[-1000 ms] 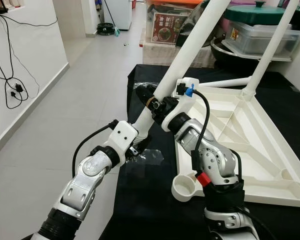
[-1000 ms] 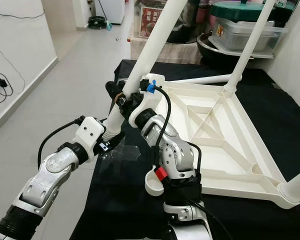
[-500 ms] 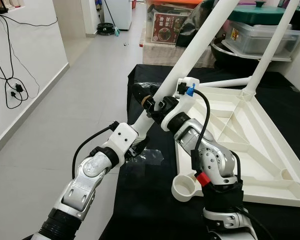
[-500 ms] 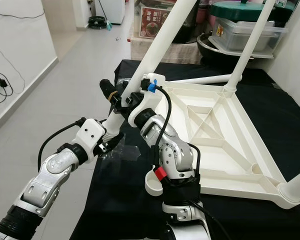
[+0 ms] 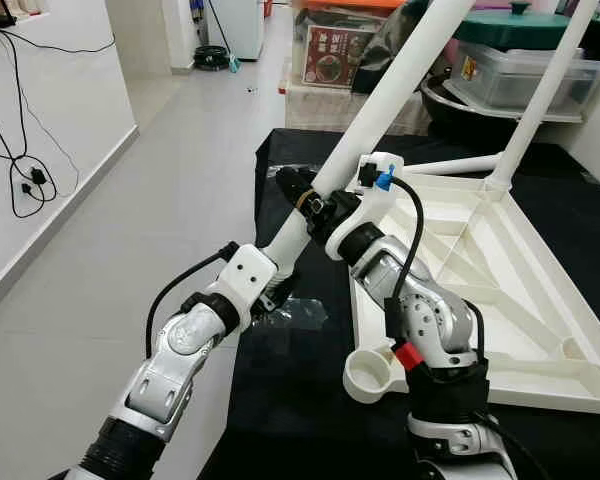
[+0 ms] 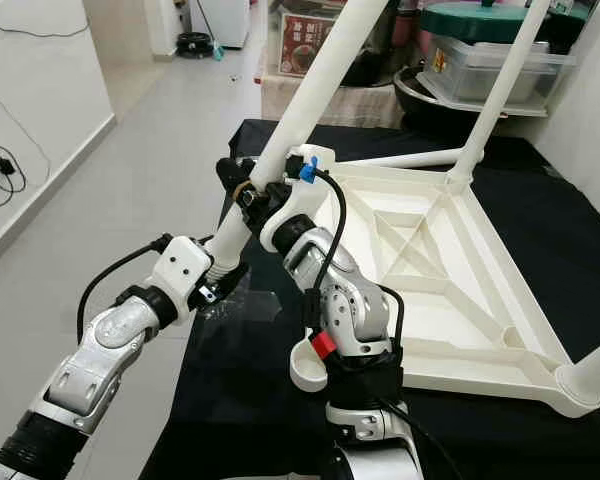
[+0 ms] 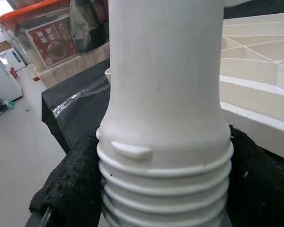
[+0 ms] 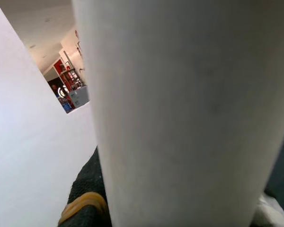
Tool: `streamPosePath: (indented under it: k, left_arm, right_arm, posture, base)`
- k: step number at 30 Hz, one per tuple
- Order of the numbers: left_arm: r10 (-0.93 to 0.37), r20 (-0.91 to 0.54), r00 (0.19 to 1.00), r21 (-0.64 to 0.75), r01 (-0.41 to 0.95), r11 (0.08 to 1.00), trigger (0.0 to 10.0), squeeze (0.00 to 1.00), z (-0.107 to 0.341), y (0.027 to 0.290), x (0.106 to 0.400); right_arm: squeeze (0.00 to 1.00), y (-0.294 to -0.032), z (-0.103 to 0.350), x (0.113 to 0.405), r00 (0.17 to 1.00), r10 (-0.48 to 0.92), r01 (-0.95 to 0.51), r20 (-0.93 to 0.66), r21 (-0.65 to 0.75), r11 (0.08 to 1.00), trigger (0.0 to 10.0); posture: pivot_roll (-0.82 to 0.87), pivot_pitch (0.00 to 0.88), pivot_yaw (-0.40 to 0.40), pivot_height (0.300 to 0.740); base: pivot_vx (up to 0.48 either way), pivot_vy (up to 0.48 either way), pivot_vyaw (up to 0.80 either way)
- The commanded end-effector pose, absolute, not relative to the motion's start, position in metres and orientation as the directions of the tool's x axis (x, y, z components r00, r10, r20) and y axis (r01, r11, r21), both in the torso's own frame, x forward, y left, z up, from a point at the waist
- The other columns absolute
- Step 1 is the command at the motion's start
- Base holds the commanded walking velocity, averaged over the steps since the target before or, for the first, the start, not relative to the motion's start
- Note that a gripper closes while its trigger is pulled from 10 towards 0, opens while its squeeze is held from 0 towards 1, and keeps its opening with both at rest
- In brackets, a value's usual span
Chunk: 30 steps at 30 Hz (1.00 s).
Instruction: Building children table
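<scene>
On the black cloth (image 5: 290, 400) by grey floor tiles (image 5: 170, 170), both pincers, left pincer (image 5: 276, 283) and right pincer (image 5: 313, 203), clamp 1 white table leg (image 5: 380, 110).

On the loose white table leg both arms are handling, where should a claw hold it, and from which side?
Hold the table leg on its smooth round shaft, above the threaded end, closing across it from the side. The left claw grips by the threads, the right claw higher up. The threads likely must stay bare for the empty socket.

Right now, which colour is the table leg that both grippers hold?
White; the table leg shows best in the left eye view.
</scene>
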<state>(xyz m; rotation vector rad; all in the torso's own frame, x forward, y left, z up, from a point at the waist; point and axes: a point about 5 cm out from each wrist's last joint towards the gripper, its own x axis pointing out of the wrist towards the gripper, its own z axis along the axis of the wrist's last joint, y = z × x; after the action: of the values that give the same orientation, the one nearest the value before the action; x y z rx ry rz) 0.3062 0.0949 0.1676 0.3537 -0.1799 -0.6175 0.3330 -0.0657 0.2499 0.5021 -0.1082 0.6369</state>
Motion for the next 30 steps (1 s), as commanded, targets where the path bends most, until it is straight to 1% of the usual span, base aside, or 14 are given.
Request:
streamPosePath:
  k: [1, 8, 12, 14, 15, 18, 20, 21, 28, 29, 30]
  left_arm:
    - [-0.61, 0.048, 0.791, 0.386, 0.548, 0.742, 10.0, 0.0, 0.163, 0.089, 0.304]
    - [-0.589, 0.009, 0.808, 0.371, 0.544, 0.753, 10.0, 0.0, 0.157, 0.096, 0.305]
    - [-0.573, -0.033, 0.819, 0.352, 0.546, 0.76, 10.0, 0.0, 0.152, 0.103, 0.306]
    - [-0.545, -0.041, 0.837, 0.363, 0.521, 0.773, 10.0, 0.0, 0.149, 0.11, 0.308]
    - [-0.534, -0.042, 0.844, 0.371, 0.509, 0.776, 10.0, 1.0, 0.148, 0.112, 0.308]
    - [-0.531, -0.06, 0.845, 0.37, 0.513, 0.775, 10.0, 1.0, 0.146, 0.114, 0.309]
    - [-0.506, -0.069, 0.86, 0.378, 0.492, 0.784, 10.0, 1.0, 0.144, 0.119, 0.311]
    - [-0.496, -0.064, 0.866, 0.378, 0.481, 0.791, 10.0, 0.0, 0.143, 0.122, 0.31]
    - [-0.483, -0.095, 0.87, 0.364, 0.482, 0.797, 10.0, 0.0, 0.136, 0.127, 0.302]
    - [-0.475, -0.1, 0.874, 0.358, 0.477, 0.802, 10.0, 0.0, 0.134, 0.128, 0.293]
    - [-0.475, -0.1, 0.874, 0.358, 0.477, 0.802, 10.0, 0.0, 0.134, 0.128, 0.293]
  right_arm:
    - [0.0, -0.065, 0.257, 0.335, 0.801, 0.532, -0.598, 0.274, 0.41, 0.689, 0.0]
    - [0.0, -0.067, 0.259, 0.338, 0.815, 0.507, -0.579, 0.279, 0.419, 0.7, 0.0]
    - [0.0, -0.069, 0.259, 0.339, 0.822, 0.496, -0.57, 0.281, 0.428, 0.701, 0.0]
    - [0.0, -0.071, 0.259, 0.339, 0.826, 0.487, -0.564, 0.283, 0.431, 0.704, 0.0]
    - [0.0, -0.071, 0.259, 0.339, 0.827, 0.486, -0.562, 0.284, 0.431, 0.706, 0.0]
    - [0.0, -0.072, 0.259, 0.34, 0.828, 0.483, -0.56, 0.284, 0.432, 0.706, 0.0]
    - [0.0, -0.072, 0.26, 0.34, 0.828, 0.483, -0.56, 0.285, 0.432, 0.707, 0.0]
    - [0.0, -0.073, 0.26, 0.34, 0.828, 0.483, -0.561, 0.287, 0.427, 0.709, 0.0]
    - [0.0, -0.083, 0.263, 0.345, 0.84, 0.458, -0.542, 0.291, 0.409, 0.734, 0.0]
    - [0.0, -0.093, 0.266, 0.346, 0.845, 0.44, -0.528, 0.303, 0.349, 0.774, 4.7]
    - [0.0, -0.093, 0.266, 0.346, 0.845, 0.44, -0.528, 0.303, 0.349, 0.774, 4.7]
  posture:
    - [0.05, 0.0, -0.074, 0.74]
    - [0.06, 0.0, -0.079, 0.74]
    - [0.06, 0.0, -0.075, 0.74]
    - [0.06, 0.0, -0.078, 0.74]
    - [0.06, 0.0, -0.078, 0.74]
    - [0.06, 0.0, -0.078, 0.74]
    - [0.06, 0.0, -0.079, 0.74]
    - [0.06, 0.0, -0.077, 0.74]
    - [0.06, 0.0, -0.077, 0.74]
    - [0.06, 0.0, -0.081, 0.74]
    - [0.06, 0.0, -0.081, 0.74]
  base:
    - [0.0, 0.0, 0.0]
    - [0.0, 0.0, 0.0]
    - [0.0, 0.0, 0.0]
    - [0.0, 0.0, 0.0]
    - [0.0, 0.0, 0.0]
    - [0.0, 0.0, 0.0]
    - [0.0, 0.0, 0.0]
    - [0.0, 0.0, 0.0]
    - [0.0, 0.0, 0.0]
    - [0.0, 0.0, 0.0]
    - [0.0, 0.0, 0.0]
